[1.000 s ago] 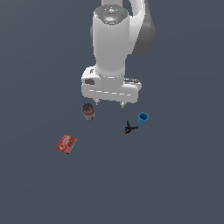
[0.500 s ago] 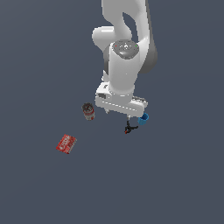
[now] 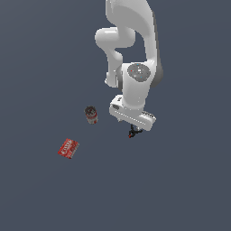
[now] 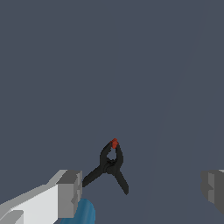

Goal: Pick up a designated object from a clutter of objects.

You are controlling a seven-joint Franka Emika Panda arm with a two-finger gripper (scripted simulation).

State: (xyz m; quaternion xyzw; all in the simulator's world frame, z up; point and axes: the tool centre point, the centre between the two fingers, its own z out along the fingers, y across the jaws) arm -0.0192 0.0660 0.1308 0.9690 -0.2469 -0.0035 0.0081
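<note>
Right under the wrist camera lies the little black clamp [image 4: 110, 164] with a red tip, flat on the gray tabletop [image 4: 109, 65]. It sits between the two gray fingers [image 4: 70, 193] of the tool [image 4: 142, 190]. The fingers are wide apart and hold nothing. They do not touch the clamp. A bit of the blue cup [image 4: 83, 213] peeks out just beside one finger and close to the clamp's legs.

In the exterior view the white arm covers part of this spot. Most of the clamp [image 3: 133, 133] shows below the tool [image 3: 134, 126]. Toward the exterior view's left stands the red-labelled can [image 3: 91, 114], well apart. Farther left lies the flat red box [image 3: 68, 148] with white letters.
</note>
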